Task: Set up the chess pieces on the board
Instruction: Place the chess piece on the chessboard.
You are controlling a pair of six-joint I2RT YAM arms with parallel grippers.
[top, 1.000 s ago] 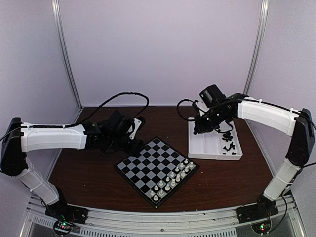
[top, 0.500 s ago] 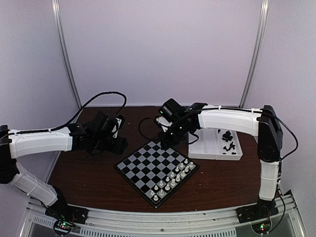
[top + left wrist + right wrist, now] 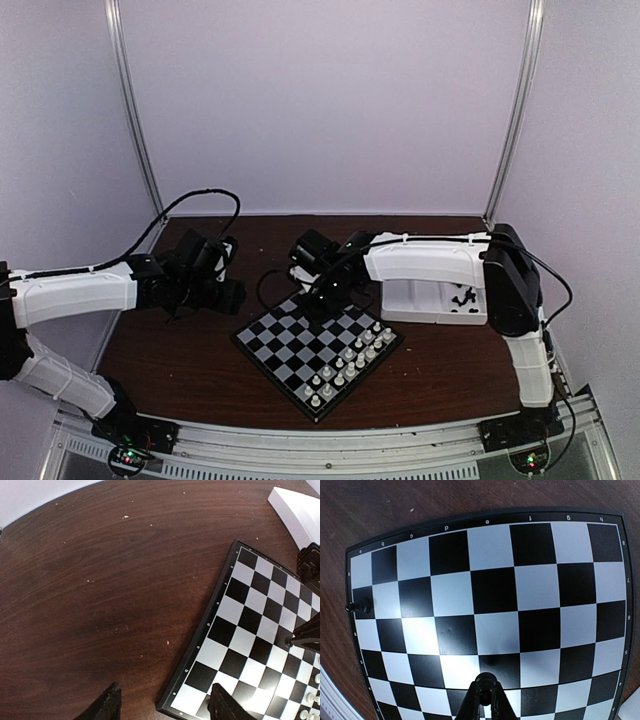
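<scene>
The board (image 3: 300, 345) lies at the table's middle, with white chessmen (image 3: 350, 362) along its near-right side. My right gripper (image 3: 318, 297) hovers over the board's middle. In the right wrist view it (image 3: 487, 694) is shut on a small black chess piece (image 3: 486, 681) above the checks (image 3: 495, 590). Another black piece (image 3: 363, 605) stands on a square at the board's edge. My left gripper (image 3: 165, 707) is open and holds nothing, over the wood beside the board's left corner (image 3: 200, 680). More black pieces (image 3: 462, 298) lie in the tray.
A white compartment tray (image 3: 420, 305) sits right of the board, its corner (image 3: 297, 512) showing in the left wrist view. Dark wooden tabletop (image 3: 100, 580) spreads left of the board. Cables loop behind both arms. Purple walls enclose the back and sides.
My right arm has swung left from the tray to above the board's middle, still shut on its piece. My left arm has drawn back to the left, away from the board.
</scene>
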